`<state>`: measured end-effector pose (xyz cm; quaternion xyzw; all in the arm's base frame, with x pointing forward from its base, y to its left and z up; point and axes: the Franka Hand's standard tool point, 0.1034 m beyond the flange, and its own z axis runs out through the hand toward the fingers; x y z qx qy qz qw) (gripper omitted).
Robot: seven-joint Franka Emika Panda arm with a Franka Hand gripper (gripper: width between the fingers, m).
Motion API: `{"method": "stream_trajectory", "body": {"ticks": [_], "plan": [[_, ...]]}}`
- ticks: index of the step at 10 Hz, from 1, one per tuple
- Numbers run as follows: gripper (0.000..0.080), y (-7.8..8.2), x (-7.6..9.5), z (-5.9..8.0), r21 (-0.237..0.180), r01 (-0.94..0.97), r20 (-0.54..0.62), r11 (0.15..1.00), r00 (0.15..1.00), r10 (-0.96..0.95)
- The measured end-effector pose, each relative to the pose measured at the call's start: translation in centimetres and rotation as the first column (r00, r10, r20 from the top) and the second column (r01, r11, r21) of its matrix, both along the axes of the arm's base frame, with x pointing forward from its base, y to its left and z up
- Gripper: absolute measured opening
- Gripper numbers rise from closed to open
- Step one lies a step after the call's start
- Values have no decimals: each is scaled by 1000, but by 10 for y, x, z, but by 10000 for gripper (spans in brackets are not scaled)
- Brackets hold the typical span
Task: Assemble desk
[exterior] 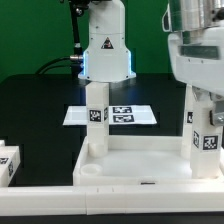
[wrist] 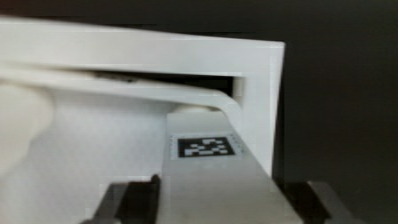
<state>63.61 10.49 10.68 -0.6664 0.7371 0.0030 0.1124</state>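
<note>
Black table [exterior: 40, 120], green backdrop [exterior: 150, 35]: the tabletop panel [exterior: 140, 158] lies socket-side up near the front, the 1st and 2nd legs upright in corners. My pincer [wrist: 214, 202] is clamped on the 3rd leg [exterior: 205, 128] at another corner; a 4th leg [exterior: 8, 160] lies loose nearby. Roughly half remains, I judge.

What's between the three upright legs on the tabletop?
Nothing: in the exterior view the tabletop panel is bare between the standing legs and the gripped leg; the marker board lies behind it.
</note>
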Motion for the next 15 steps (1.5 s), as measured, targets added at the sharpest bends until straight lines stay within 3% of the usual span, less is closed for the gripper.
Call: {"method": "stream_trajectory", "body": {"ticks": [4, 7, 8, 9, 10, 11, 12, 14, 15], "plan": [[294, 19, 10, 0, 63, 389, 0, 919, 921, -390], [294, 18, 10, -1, 53, 400, 5, 915, 916, -401], [379, 18, 10, -1, 51, 388, 7, 920, 921, -389], [516, 18, 10, -1, 50, 388, 7, 920, 921, -389], [516, 19, 10, -1, 49, 378, 5, 924, 925, -379], [625, 23, 8, 6, 51, 341, -13, 939, 940, -341], [644, 23, 10, 20, 60, 306, 1, 950, 952, -306], [649, 7, 11, 45, 63, 236, 36, 970, 970, -239], [649, 8, 10, 41, 60, 240, 32, 969, 970, -243]]}}
